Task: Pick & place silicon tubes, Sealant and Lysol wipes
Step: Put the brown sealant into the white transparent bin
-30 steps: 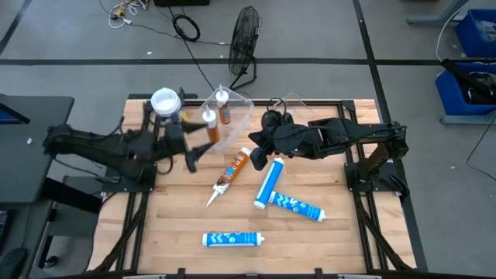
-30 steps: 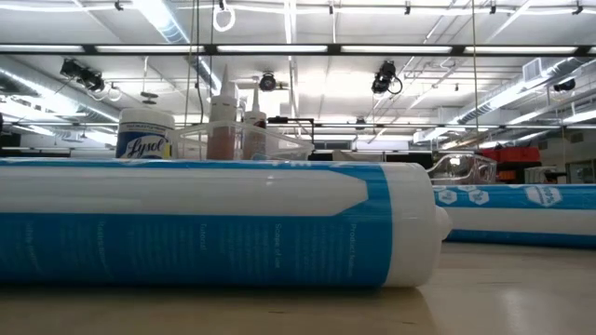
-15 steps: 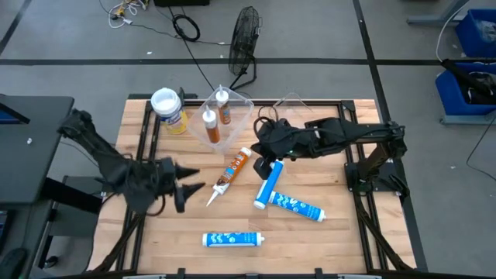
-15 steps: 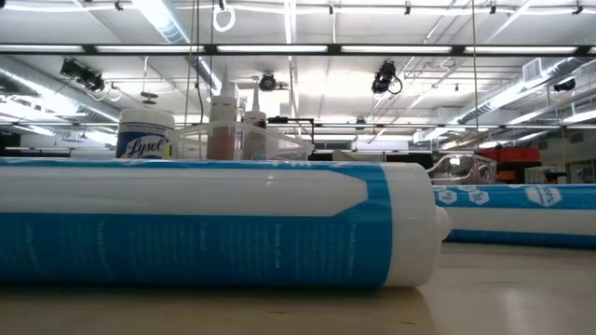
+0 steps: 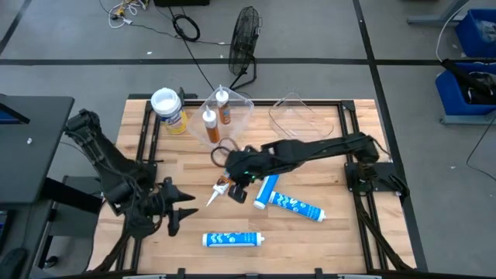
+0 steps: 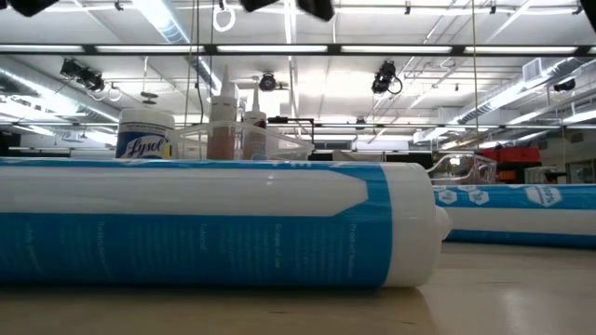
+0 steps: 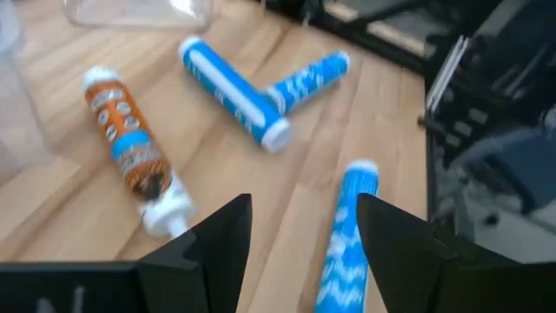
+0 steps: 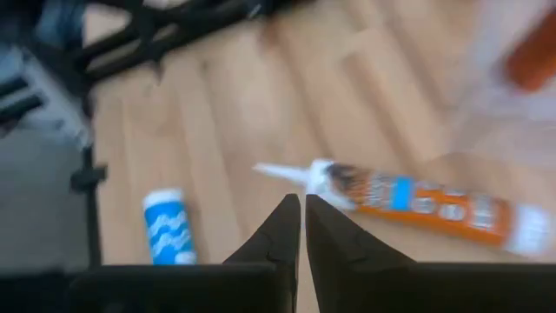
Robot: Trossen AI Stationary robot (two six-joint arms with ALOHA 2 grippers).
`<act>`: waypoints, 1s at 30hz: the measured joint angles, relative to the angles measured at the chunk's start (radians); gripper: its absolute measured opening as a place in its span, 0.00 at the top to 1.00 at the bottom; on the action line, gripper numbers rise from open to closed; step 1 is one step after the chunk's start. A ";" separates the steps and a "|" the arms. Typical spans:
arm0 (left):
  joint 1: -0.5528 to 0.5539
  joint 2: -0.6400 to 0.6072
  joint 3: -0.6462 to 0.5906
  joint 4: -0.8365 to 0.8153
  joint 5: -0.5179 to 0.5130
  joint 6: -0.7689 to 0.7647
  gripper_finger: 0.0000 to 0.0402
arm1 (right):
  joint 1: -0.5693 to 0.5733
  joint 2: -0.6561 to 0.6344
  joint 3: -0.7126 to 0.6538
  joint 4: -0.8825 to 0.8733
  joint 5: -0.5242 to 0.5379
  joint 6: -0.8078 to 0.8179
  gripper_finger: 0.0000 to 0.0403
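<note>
An orange-brown sealant tube [image 8: 417, 204] lies on the wooden table, its white nozzle [image 5: 211, 199] toward the near left. My right gripper [image 5: 235, 188] hovers over it, shut [image 8: 300, 230], touching nothing. My left gripper [image 5: 184, 213] stands open [image 7: 304, 252] at the near left, a hand's breadth above the table, with nothing between its fingers. Three blue-and-white silicone tubes lie flat: two [image 5: 267, 190] [image 5: 298, 205] meeting at an angle right of centre, one [image 5: 232, 239] near the front edge. The yellow Lysol wipes canister [image 5: 169, 108] stands upright at the far left.
A clear bin [image 5: 232, 108] beside the canister holds two more orange-brown tubes standing nozzle up. A second clear bin [image 5: 294, 108] sits at the far right of centre. Black frame rails [image 5: 146, 155] run along both table sides.
My left gripper has swung from beside the clear bin toward the table's near left and come down. My right gripper has reached toward the table's left and sunk over the lying orange-brown tube. No object has moved.
</note>
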 joint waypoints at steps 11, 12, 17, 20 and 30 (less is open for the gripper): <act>-0.078 -0.003 -0.001 -0.215 0.009 -0.121 0.51 | -0.002 0.192 0.000 0.067 -0.253 -0.564 0.71; -0.078 -0.003 -0.001 -0.224 0.010 -0.121 0.51 | -0.005 0.205 0.000 0.067 -0.249 -0.597 0.66; -0.078 -0.003 -0.001 -0.269 0.012 -0.122 0.51 | -0.011 0.247 0.000 0.108 -0.064 -0.794 0.37; -0.078 -0.003 -0.001 -0.290 0.013 -0.122 0.51 | -0.011 0.264 0.000 0.143 0.039 -0.947 0.24; -0.077 -0.010 -0.001 -0.300 0.053 -0.115 0.51 | -0.046 0.298 -0.001 0.129 0.013 -1.077 0.23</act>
